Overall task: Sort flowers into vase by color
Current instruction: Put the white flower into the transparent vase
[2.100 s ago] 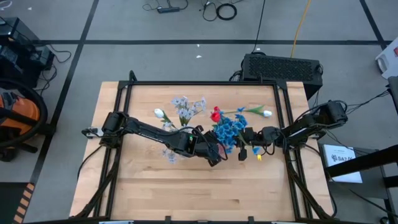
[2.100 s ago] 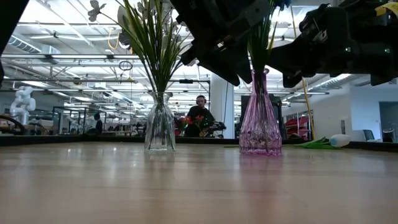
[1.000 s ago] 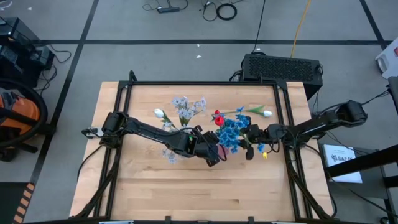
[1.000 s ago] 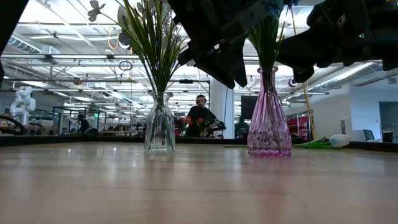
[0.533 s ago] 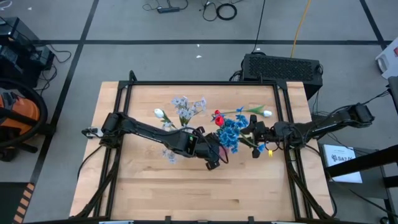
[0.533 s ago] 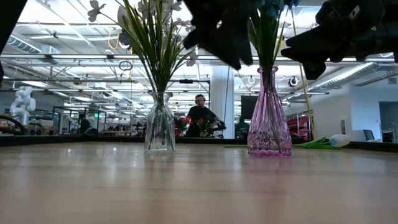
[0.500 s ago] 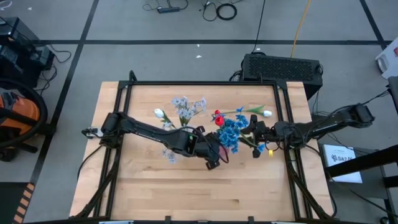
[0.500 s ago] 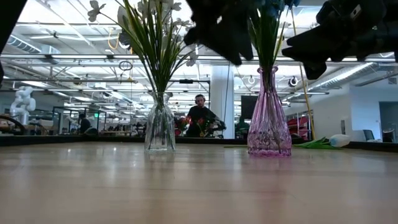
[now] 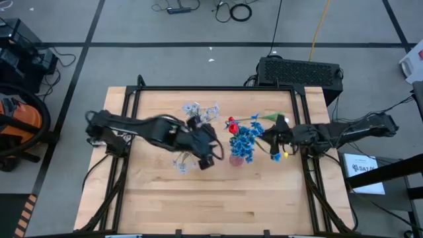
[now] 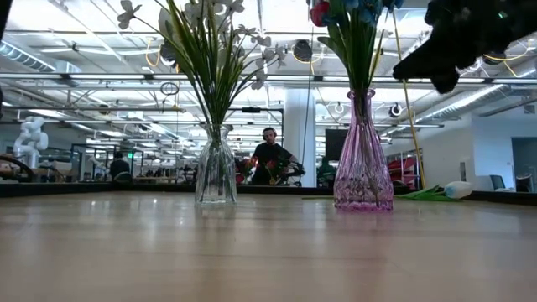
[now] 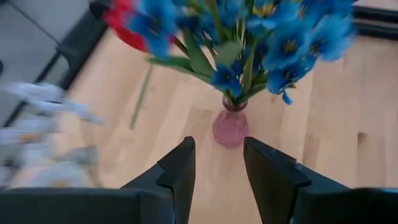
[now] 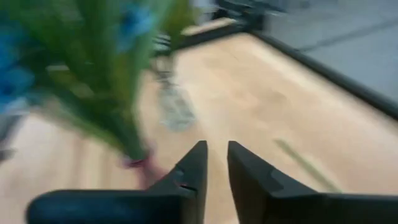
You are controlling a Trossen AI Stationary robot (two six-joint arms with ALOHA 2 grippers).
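The right gripper [image 12: 212,163] is seen with its jaws drawn in to a narrow gap and nothing between them; it hangs beside the pink glass vase [image 10: 362,159], toward the counter's right edge. The left gripper [image 11: 214,163] is held with its jaws moderately parted and empty, aimed at the same vase from the side toward the left edge.

The bright blue flower clusters [image 9: 246,140] and a red tulip bud [image 9: 230,123] stand in that vase near mid-counter. Pale lavender-white sprays [image 10: 210,50] fill the clear glass vase [image 10: 216,172], closer to the left edge. A white tulip bud on a green stem [image 9: 272,118] lies flat near the far right corner.

With both arms close to the tall, narrow-necked pink vase, it could be tipped by a brushed stem or a swinging wrist. The lying stem could be missed if the narrow jaws are not widened first.
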